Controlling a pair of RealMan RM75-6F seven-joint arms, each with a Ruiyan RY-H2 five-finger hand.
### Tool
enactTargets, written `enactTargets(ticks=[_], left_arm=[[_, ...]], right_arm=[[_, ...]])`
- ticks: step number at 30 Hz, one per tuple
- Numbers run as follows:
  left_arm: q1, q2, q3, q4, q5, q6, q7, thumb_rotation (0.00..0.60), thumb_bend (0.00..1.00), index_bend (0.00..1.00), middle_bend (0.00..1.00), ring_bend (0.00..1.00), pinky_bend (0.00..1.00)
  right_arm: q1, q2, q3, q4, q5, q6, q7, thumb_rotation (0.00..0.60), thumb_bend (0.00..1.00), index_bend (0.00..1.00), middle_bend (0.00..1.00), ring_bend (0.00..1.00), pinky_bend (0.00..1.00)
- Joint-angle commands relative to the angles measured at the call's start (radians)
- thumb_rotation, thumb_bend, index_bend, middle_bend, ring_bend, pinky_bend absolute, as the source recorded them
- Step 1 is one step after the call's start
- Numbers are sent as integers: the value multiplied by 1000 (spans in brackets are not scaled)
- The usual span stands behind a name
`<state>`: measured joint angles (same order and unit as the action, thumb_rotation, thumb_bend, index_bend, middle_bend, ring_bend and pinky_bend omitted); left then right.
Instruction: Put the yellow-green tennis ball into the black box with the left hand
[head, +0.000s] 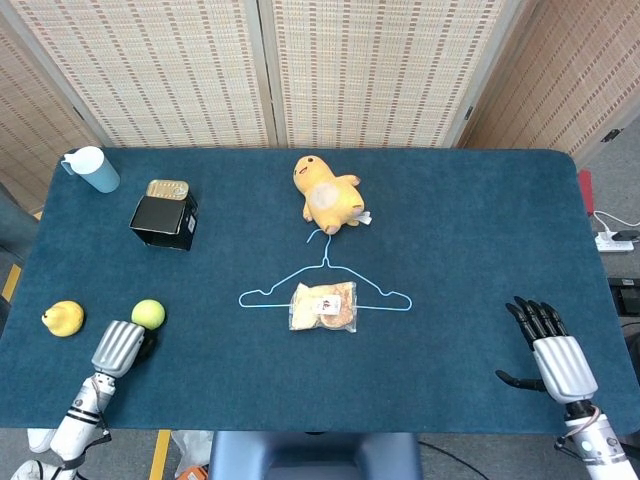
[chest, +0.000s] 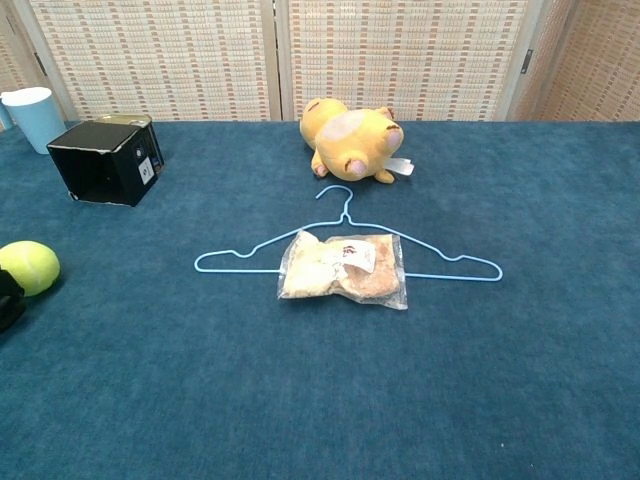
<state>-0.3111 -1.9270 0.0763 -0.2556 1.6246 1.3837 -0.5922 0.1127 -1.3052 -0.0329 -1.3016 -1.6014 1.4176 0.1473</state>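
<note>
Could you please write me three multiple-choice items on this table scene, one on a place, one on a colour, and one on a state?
1. Where does the snack bag lie?
A. on the hanger's bottom bar
B. inside the black box
C. beside the cup

2. What colour is the hanger?
A. red
B. light blue
C. black

3. How is the right hand?
A. gripping the plush toy
B. pressing on the hanger
C. empty, fingers apart

Answers:
1 A, the bag overlaps the bar.
2 B, the wire is pale blue against the cloth.
3 C, it holds nothing, near the table's edge.
</note>
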Motion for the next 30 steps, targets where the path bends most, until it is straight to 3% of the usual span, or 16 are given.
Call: enactTargets(ticks=[1,11,17,30], left_arm=[[-11,-8,-7,-11,-6,-10,23,600,845,1000,1000,1000,1000],[-48,-18,-28,-28,-28,-70,70,600,844,1000,1000,1000,1000],[-98,-38,-65,-18,-62,-133,110,600,845,1000,1000,1000,1000],[-193,-44,-111,4,-101,-205,91,600,846,1000,1000,1000,1000]], right_arm=[[2,0,0,-1,1,-3,-3,600,0,0,0,0,0],[4,1,0,1,2,-7,3,600,0,0,0,0,0],[8,2,-1,3,2,-13,7,600,0,0,0,0,0],[15,3,-3,0,6,-29,5,600,0,0,0,0,0]])
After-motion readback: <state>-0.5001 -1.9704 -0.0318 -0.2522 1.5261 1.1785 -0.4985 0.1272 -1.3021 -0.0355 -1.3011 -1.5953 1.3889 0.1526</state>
